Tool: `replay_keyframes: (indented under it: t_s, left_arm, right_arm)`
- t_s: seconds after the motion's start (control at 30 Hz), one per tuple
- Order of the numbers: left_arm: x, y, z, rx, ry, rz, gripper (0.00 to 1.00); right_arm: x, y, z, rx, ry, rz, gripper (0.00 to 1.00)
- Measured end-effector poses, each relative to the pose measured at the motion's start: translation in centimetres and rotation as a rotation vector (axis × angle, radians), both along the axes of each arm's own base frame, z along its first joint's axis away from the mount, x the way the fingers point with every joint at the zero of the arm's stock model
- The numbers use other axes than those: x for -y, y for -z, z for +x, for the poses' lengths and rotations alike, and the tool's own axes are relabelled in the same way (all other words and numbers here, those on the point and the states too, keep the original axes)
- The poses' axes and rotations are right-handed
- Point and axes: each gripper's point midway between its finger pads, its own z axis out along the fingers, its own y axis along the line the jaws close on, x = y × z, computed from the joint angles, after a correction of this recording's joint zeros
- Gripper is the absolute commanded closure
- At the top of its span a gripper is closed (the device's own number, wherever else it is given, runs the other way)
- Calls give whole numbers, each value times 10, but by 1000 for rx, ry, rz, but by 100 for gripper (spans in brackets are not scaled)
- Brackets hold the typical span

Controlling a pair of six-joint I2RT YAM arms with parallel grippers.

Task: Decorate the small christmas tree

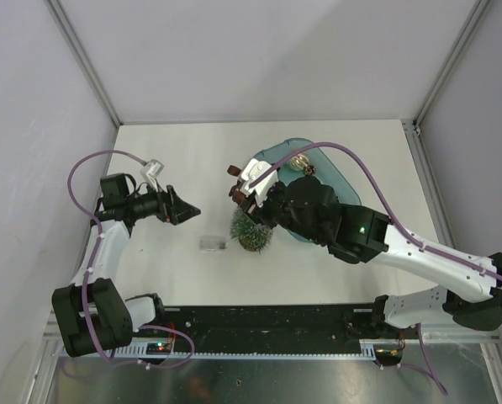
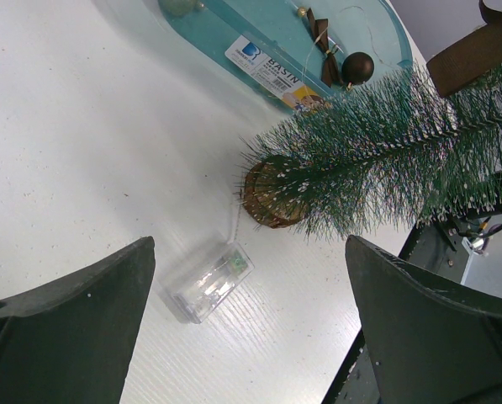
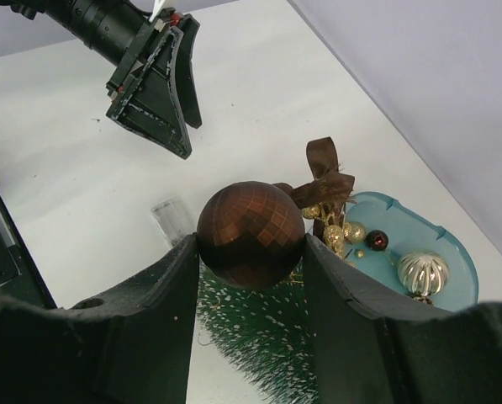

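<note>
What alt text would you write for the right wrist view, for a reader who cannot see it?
The right pincer grips a brown faceted ball above the small christmas tree. Behind are a teal tray of ornaments, a brown bow, and the left pincer at upper left.

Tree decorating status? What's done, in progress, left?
Done: nothing visible hanging on the small christmas tree yet. In hand: right end effector is shut on a brown faceted ball over the tree; left end effector is open and empty. Left: silver ball, small dark ball and gold beads lie in the teal tray.
</note>
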Motion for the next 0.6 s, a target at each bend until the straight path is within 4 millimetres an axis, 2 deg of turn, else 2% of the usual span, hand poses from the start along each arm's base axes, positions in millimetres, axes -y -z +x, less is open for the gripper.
replay_keyframes:
  t_s: [0.4,0.6]
  left_arm:
    - [0,1,0,-3,0,-1,0]
    - [0,1,0,-6,0,-2,0]
  right_arm:
    - [6,1,17,-36,26,31,80]
    - [8,0,23,-58,28,52,70]
